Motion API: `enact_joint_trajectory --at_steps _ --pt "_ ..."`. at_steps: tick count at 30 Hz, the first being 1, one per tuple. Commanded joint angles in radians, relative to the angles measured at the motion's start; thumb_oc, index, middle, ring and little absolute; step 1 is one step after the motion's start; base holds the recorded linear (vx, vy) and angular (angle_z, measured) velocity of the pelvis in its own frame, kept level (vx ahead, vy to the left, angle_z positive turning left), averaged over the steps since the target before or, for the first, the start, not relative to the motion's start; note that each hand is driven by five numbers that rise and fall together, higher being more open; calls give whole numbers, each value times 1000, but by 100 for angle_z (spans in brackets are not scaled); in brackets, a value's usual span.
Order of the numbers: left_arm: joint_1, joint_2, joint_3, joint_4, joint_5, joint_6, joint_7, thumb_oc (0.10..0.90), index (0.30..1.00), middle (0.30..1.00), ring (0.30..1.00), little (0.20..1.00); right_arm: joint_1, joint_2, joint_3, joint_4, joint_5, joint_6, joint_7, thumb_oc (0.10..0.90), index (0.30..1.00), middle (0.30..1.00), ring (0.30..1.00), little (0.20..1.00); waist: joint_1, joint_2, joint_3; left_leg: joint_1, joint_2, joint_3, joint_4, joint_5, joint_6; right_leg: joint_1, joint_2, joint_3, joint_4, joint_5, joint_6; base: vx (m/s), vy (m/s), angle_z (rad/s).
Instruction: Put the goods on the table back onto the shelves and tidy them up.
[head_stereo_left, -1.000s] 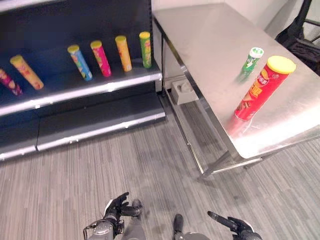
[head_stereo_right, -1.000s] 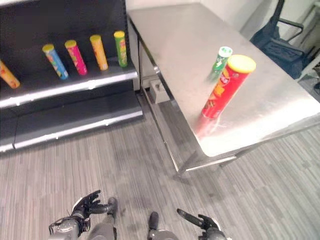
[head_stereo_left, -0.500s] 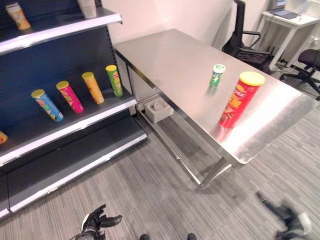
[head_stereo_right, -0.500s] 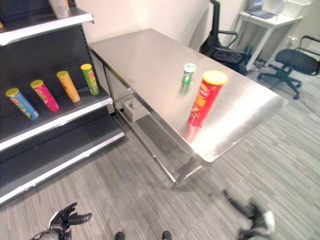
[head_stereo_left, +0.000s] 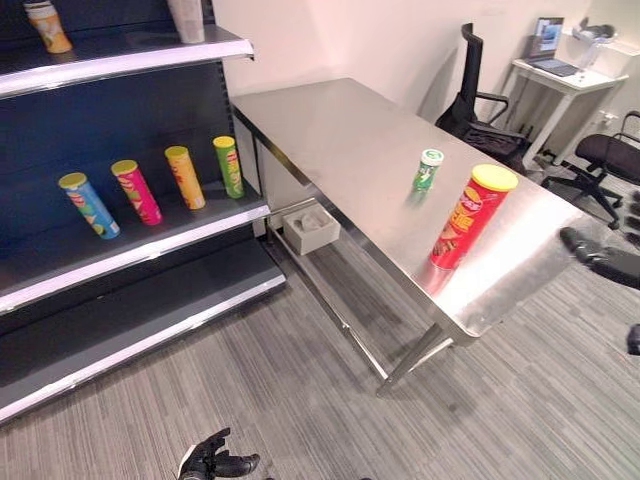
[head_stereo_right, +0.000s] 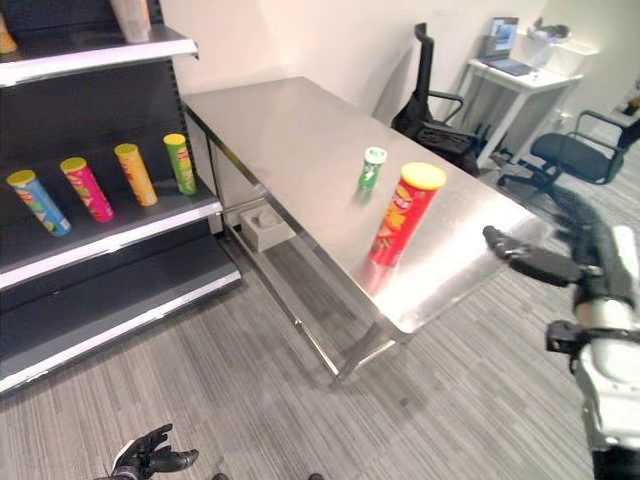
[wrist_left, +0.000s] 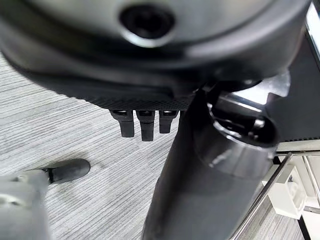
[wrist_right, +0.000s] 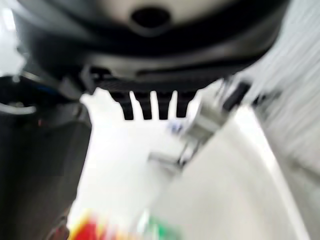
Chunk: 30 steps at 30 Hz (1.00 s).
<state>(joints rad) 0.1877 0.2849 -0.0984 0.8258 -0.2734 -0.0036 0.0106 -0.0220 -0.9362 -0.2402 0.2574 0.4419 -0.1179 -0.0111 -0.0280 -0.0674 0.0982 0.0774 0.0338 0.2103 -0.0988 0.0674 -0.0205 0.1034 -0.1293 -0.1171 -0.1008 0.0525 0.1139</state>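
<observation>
A tall red can with a yellow lid (head_stereo_left: 463, 216) stands near the front end of the steel table (head_stereo_left: 340, 130). A small green can with a white lid (head_stereo_left: 427, 170) stands upright just behind it. My right hand (head_stereo_right: 538, 264) hovers open at table height, off the table's right edge, fingers pointing at the red can and apart from it. In the right wrist view its fingers (wrist_right: 145, 107) are straight, with the red can (wrist_right: 87, 227) blurred past them. My left hand (head_stereo_left: 216, 464) hangs open low over the floor.
The dark shelf unit (head_stereo_left: 140, 250) on the left holds blue, pink, orange and green cans in a row. More goods (head_stereo_left: 48, 25) stand on its top shelf. A white box (head_stereo_left: 312, 227) sits under the table. Office chairs (head_stereo_right: 570, 155) and a white desk (head_stereo_left: 560, 75) stand behind on the right.
The camera has tilted up, so the whole picture has shifted. My right hand has risen from near the floor to table height on the right. My left hand stays low.
</observation>
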Motion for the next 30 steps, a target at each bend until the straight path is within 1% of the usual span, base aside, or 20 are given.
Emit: enact_joint_trajectory --at_steps 1,3,6,9,14,24,30 --pt "-71 28 -20 16 6 -69 -12 800 900 900 900 900 -171 -124 -25 41 54 -70 -6 800 900 900 900 900 35 -4 -9 22 47 -29 11 -77 -51 6 -43 -59 15 -21 77 -1 -26 5" --pt "-71 30 -30 17 1 -70 -11 800 900 900 900 900 -218 -144 25 71 49 -62 -1 800 900 900 900 900 46 -7 -12 20 48 -34 11 -73 -54 10 -41 -65 15 -22 75 -4 -23 10" --pt "-67 27 -37 17 -7 -72 -7 800 900 900 900 900 -283 -152 87 104 52 -58 -2 800 900 900 900 900 55 -8 -14 19 50 -43 11 -69 -57 15 -40 -77 14 -24 72 -3 -23 15" --pt "-64 25 -43 22 -13 -73 -3 800 900 900 900 900 -336 -155 131 147 55 -59 -10 800 900 900 900 900 65 -10 -17 18 50 -51 11 -66 -59 21 -38 -84 14 -26 70 3 -20 14" --pt "-56 24 -54 18 -13 -73 4 800 900 900 900 900 -408 -171 199 206 20 -47 -28 800 900 900 900 900 80 -13 -18 11 50 -69 11 -59 -63 30 -36 -100 14 -32 66 0 -21 12" --pt "-49 25 -66 10 -18 -74 12 800 900 900 900 900 -509 -176 279 253 8 -43 -48 800 900 900 900 900 99 -19 -19 5 50 -92 11 -54 -66 40 -32 -126 14 -35 62 5 -16 10" --pt "-49 26 -71 5 -16 -74 14 800 900 900 900 900 -536 -179 294 262 -15 -43 -68 800 900 900 900 900 103 -20 -19 5 51 -97 11 -55 -66 40 -32 -132 14 -36 62 1 -2 3"
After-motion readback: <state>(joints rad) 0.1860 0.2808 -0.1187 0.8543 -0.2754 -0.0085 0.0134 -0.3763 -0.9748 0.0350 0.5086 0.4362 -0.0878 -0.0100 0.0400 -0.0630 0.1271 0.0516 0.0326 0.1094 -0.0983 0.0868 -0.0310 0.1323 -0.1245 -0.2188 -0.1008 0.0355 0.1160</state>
